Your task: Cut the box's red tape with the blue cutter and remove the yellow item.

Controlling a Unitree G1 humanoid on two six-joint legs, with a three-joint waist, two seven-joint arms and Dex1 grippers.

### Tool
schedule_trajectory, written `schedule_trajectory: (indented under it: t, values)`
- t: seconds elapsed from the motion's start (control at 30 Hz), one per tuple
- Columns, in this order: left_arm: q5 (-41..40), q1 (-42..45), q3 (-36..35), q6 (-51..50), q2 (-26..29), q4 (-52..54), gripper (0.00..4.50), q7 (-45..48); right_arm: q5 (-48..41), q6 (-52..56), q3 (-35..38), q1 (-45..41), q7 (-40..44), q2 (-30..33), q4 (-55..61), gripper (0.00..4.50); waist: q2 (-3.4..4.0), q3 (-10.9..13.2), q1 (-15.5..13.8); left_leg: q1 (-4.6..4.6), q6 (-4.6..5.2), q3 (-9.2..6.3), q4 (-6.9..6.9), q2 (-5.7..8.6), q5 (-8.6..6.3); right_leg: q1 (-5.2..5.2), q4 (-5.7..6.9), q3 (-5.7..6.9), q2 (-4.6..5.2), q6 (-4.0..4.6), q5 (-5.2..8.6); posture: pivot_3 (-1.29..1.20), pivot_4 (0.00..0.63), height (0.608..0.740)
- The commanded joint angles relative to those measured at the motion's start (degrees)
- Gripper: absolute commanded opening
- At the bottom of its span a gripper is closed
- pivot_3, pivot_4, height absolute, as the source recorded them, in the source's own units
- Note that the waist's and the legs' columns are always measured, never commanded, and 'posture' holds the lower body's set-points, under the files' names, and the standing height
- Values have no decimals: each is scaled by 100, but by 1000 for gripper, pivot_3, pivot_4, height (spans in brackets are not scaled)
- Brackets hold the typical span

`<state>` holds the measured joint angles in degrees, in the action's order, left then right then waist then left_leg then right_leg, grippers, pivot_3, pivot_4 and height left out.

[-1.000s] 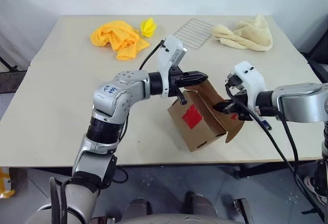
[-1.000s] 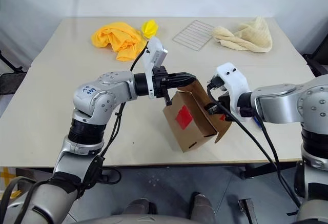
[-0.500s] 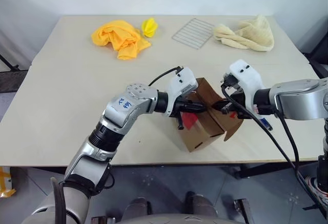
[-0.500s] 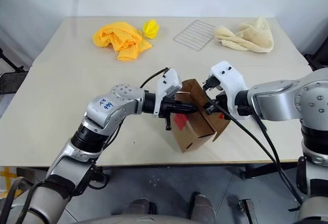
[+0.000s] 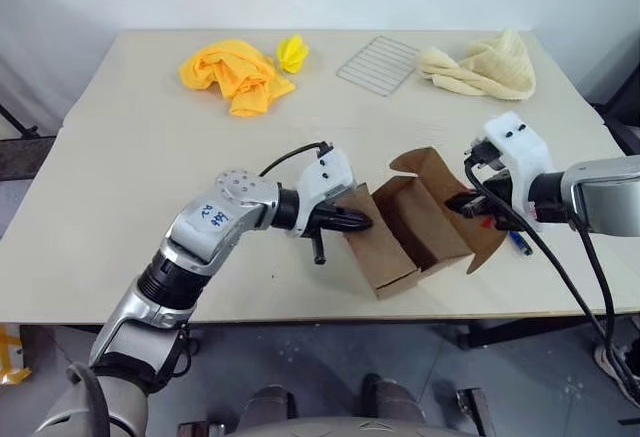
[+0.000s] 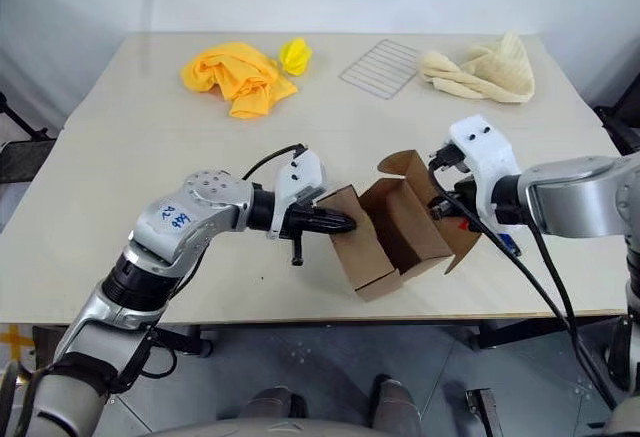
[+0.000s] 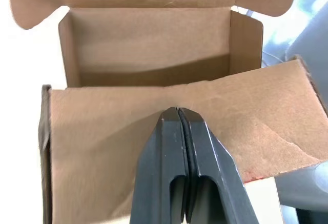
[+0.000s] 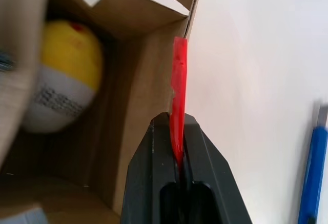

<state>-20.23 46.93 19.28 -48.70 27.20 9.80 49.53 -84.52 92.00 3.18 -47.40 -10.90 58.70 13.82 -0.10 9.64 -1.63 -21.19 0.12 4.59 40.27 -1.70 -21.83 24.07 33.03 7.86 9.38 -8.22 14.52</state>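
The box (image 5: 400, 232) stands on the table with its flaps spread and its inside showing. My left gripper (image 5: 362, 223) is shut, with its tips (image 7: 177, 112) pressed against the left flap (image 5: 375, 252) and nothing between the fingers. My right gripper (image 5: 468, 204) is shut on the red tape (image 8: 179, 80) at the edge of the right flap, holding that flap outward. The yellow item (image 8: 61, 75), rounded, yellow above and white with print below, lies inside the box. On the table beside my right gripper lies the blue cutter (image 5: 520, 245).
An orange cloth (image 5: 232, 72) and a small yellow scrap (image 5: 291, 52) lie at the back left. A wire rack (image 5: 377, 64) and a beige towel (image 5: 485, 65) lie at the back right. The table's front edge (image 5: 300, 309) runs just below the box.
My left gripper has sunk and drawn left, bending the left flap down. My right gripper has pulled its flap to the right. The box now stands open wide.
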Motion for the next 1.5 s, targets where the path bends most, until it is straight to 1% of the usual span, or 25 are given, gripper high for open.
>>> schedule_trajectory:
  t: [0.03, 0.2, 0.43, 0.63, 0.87, 1.0, 1.07, 1.13, 1.3, 1.5]
  values:
    - [74, -249, 35, -237, 142, 216, 0, -98, 17, -44, 296, 148, -64, 47, 6, 16, 0, 0, 3, 1, 0, 0, 0, 0, 0, 0, 2, 0, 0, 0, 0, 0, 150, 740]
    - [137, -560, 9, -376, 200, 432, 0, -315, -18, -139, 402, 389, -158, -54, -70, 16, 0, 0, -2, 3, 0, 0, 2, 0, 0, 0, 4, -1, 0, 0, 0, 0, 150, 740]
    - [252, -936, 13, -317, 261, 486, 0, -537, -397, -433, 613, 611, -420, -106, -239, 16, 0, 0, -3, 7, 0, 0, 7, 0, 0, -2, 10, -4, 0, 0, 0, 0, 150, 740]
    - [380, -1063, -23, -202, 262, 329, 0, -761, -960, -851, 663, 1001, -798, -21, -317, 16, 0, -1, -6, 12, 0, -1, 35, -2, 0, -7, 34, -9, 1, 0, 0, 0, 150, 740]
    - [555, -1149, 35, -99, 464, 301, 0, -821, -1728, -1490, 568, 1591, -1277, 266, -186, 16, 1, -1, -15, 18, 5, -7, 73, -4, -3, -25, 48, -11, 1, 9, -5, 0, 150, 740]
    - [673, -1219, 75, -34, 499, 259, 0, -845, -2169, -1957, 529, 1947, -1523, 327, -138, 16, 2, -2, -44, 28, 11, -10, 81, -4, -5, -38, 47, -13, 3, 17, -10, 0, 150, 740]
    - [731, -1264, 82, -17, 485, 232, 0, -861, -2286, -2151, 494, 2155, -1621, 326, -103, 16, -2, 1, -36, 22, 12, -8, 79, -4, -5, -31, 47, -13, 3, 18, -11, 0, 150, 740]
    - [767, -1312, 52, -28, 445, 214, 0, -895, -2385, -2306, 463, 2313, -1667, 335, -43, 16, -7, 5, -59, -5, 12, -9, 79, -6, -5, -8, 49, -10, 2, 16, -12, 0, 150, 740]
    - [872, -1305, 115, 131, 282, 19, 0, -907, -2354, -2523, 202, 2360, -1637, 201, -7, 16, -5, 5, -86, -3, 11, -2, 76, -5, -5, -8, 41, -11, 2, 15, -13, 0, 150, 740]
    - [978, -1159, 83, 249, 76, -226, 0, -906, -2040, -2509, -126, 2211, -1417, 81, -3, 16, -5, 5, -144, -3, 12, -2, 80, -5, -5, -8, 43, -12, 3, 15, -13, 0, 150, 740]
